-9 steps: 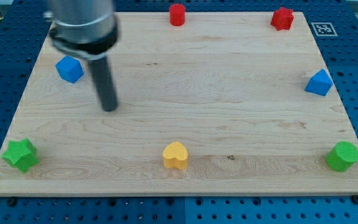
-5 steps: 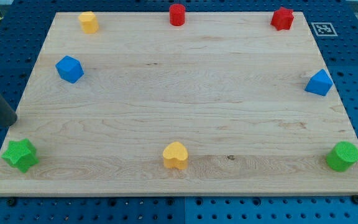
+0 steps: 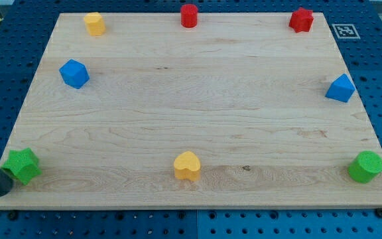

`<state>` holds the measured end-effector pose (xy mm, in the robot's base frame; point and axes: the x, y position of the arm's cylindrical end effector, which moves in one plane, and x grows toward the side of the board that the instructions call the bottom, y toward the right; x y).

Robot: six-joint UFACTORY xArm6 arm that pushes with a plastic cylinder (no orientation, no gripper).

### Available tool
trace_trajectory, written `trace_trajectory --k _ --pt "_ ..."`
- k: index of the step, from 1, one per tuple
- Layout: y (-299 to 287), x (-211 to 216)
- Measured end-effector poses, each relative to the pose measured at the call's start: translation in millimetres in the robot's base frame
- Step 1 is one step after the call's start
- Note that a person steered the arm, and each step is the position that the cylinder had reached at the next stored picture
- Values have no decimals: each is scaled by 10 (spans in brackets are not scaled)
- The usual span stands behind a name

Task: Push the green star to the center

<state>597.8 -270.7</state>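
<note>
Green star [image 3: 22, 165] down in the bottom-left corner of the wooden tabletop [image 3: 204, 99], lying flat; no long axis to call on a star, 1 point aimed at the view's top, another out toward the left edge. My tip [image 3: 0, 191] right there at the view's bottom left, dark rod coming in from the left edge, tip just beside the star's lower-left side, touching or a hair apart, cannot tell which. No jaws on this rod, so nothing clenched or released. No containers on the tabletop; 8 blocks loose around the rim: yellow block [image 3: 95, 23] top left; red cylinder [image 3: 189, 15] top middle; red block [image 3: 301, 19] top right; blue cube [image 3: 74, 74] on the left; blue block [image 3: 340, 88] on the right; yellow heart [image 3: 188, 166] bottom middle; green cylinder [image 3: 365, 166] bottom right.
</note>
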Motion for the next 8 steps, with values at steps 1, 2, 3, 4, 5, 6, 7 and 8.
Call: trace_trajectory --k 1,2,3,4,5,6,7,8 --pt "179 -204" --pt "295 -360" --pt "429 -555" --pt "527 -807" --pt "527 -1059" --pt "517 -1095" --pt "432 -1104" --pt "282 -1180"
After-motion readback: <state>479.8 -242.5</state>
